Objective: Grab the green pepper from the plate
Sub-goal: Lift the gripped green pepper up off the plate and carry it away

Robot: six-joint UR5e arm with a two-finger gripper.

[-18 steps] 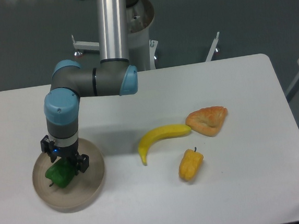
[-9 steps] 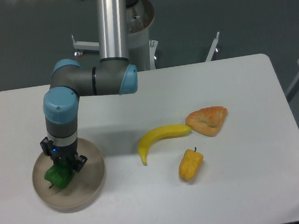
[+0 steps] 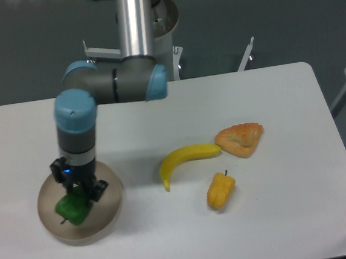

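Near the table's front-left corner sits the round, shallow beige plate [image 3: 108, 217], its rim close to the front edge of the white tabletop [image 3: 266, 85]. Over it, the black two-finger gripper [image 3: 77, 197] points down at a tilt, its fingers drawn in against the small glossy bright-green bell pepper [image 3: 71, 209] and seemingly gripping it (contact itself is hard to see, since the fingers cover the pepper's top). The pepper hangs above the plate, though how far above it I cannot tell.

Right of the plate lies a narrow bare stretch of table, then a curved yellow banana [image 3: 185, 160], a golden-brown pastry wedge [image 3: 240, 139] touching the banana's tip, and a lumpy yellow-orange pepper [image 3: 220, 190] just in front of them. The arm's upper column is cut off at the top edge.
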